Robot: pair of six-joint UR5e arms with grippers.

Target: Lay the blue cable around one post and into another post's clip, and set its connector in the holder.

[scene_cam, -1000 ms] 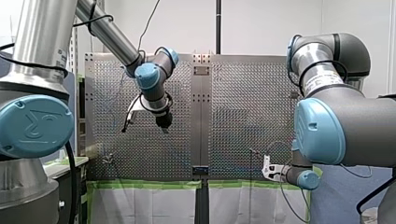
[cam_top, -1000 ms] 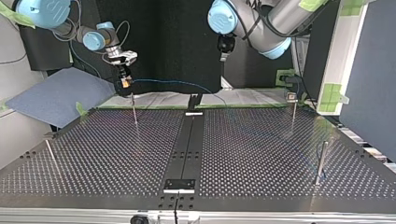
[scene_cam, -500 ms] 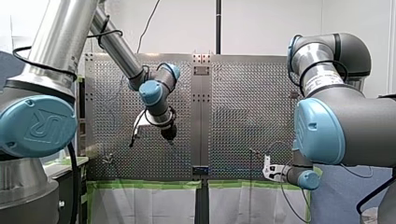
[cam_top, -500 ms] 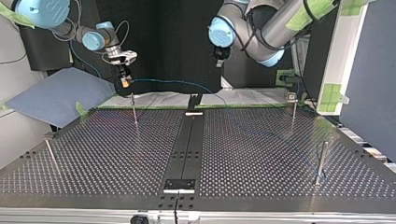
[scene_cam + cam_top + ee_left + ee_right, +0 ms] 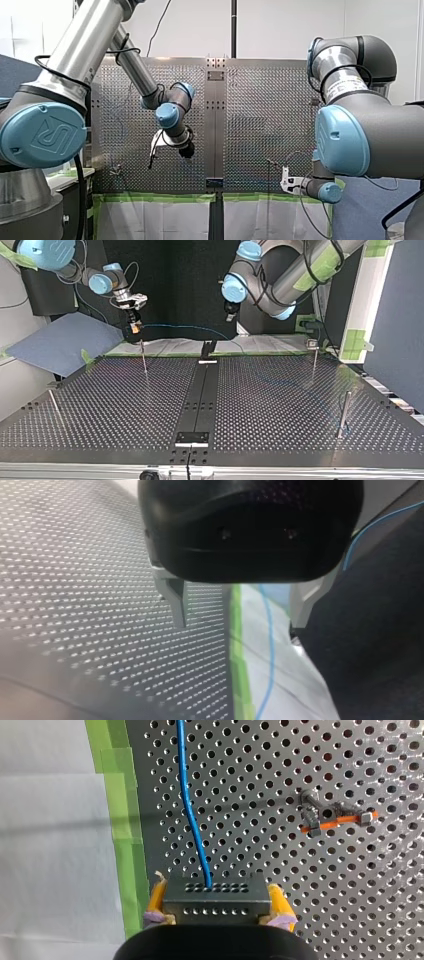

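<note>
Front view: my right gripper [image 5: 285, 183] is half hidden behind its own arm. Top view: it holds the connector [image 5: 134, 328] over the table's [image 5: 125, 405] far edge, with the blue cable [image 5: 190, 328] trailing off, probably sagging. Left wrist view: my left gripper [image 5: 240, 607] has its fingers apart above the cable. Right wrist view: yellow pads clamp the connector.

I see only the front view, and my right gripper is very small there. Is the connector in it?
Observer: Yes. The right wrist view shows the right gripper shut on the connector, yellow pads on both sides.
Operator: And the other arm?
Observer: The left wrist view shows the left gripper open, holding nothing.
Operator: What leaves the connector?
Observer: The blue cable; in the top view it runs rightward, in the air.
</note>
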